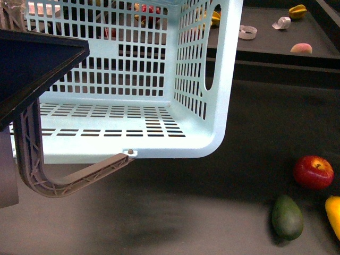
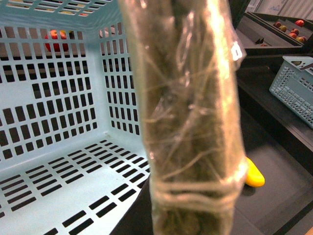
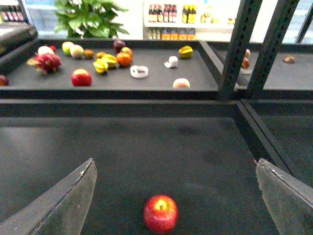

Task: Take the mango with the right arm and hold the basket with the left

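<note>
The pale turquoise basket (image 1: 133, 95) hangs tilted above the dark table, and its grey-brown handle (image 1: 69, 183) swings down at the lower left. My left gripper is shut on the basket. Its tape-wrapped finger (image 2: 190, 122) fills the middle of the left wrist view, beside the basket's slotted wall (image 2: 58, 112). The yellow-orange mango (image 1: 333, 215) lies at the right edge of the table, and its end also shows in the left wrist view (image 2: 254, 175). My right gripper (image 3: 176, 196) is open and empty over the table. The mango is out of its view.
A red apple (image 1: 314, 171) and a dark green fruit (image 1: 287, 217) lie next to the mango. The apple (image 3: 160, 213) sits between my right fingers. The back shelf (image 3: 146, 83) holds several fruits and tape rolls. Another basket (image 2: 293, 88) stands to the side.
</note>
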You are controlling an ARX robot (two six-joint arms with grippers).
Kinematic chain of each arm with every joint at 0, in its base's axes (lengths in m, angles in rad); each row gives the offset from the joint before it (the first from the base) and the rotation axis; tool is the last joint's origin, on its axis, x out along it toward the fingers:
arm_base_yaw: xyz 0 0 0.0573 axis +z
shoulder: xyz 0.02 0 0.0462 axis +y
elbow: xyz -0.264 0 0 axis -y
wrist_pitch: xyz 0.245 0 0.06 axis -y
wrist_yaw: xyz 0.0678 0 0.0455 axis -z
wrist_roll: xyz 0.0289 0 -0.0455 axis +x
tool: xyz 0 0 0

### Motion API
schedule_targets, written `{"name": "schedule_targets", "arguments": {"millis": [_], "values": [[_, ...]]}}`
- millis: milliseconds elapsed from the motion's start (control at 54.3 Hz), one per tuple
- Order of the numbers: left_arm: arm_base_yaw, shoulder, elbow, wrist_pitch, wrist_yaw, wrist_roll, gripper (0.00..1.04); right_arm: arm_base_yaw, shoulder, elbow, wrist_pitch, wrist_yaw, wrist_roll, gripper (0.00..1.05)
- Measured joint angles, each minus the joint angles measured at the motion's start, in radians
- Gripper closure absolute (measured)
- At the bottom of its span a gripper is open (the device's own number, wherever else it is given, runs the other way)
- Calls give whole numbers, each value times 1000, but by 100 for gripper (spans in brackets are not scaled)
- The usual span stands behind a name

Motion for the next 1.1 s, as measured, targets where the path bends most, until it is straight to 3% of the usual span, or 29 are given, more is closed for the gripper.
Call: {"name": "schedule_targets", "arguments": {"millis": [166,405,773,1105], "values": [[0,0,0,0,-2,0,97,-83,592,51,336,-97,-71,8],[0,0,0,0,-2,0,97,-157,1124,149,555,-130,-167,8],[0,0,0,0,-2,1,97,-277,1616,280,700,-140,-229,8],[0,0,0,0,-2,0,97,-333,1804,377,718,-148,-260,8]]}}
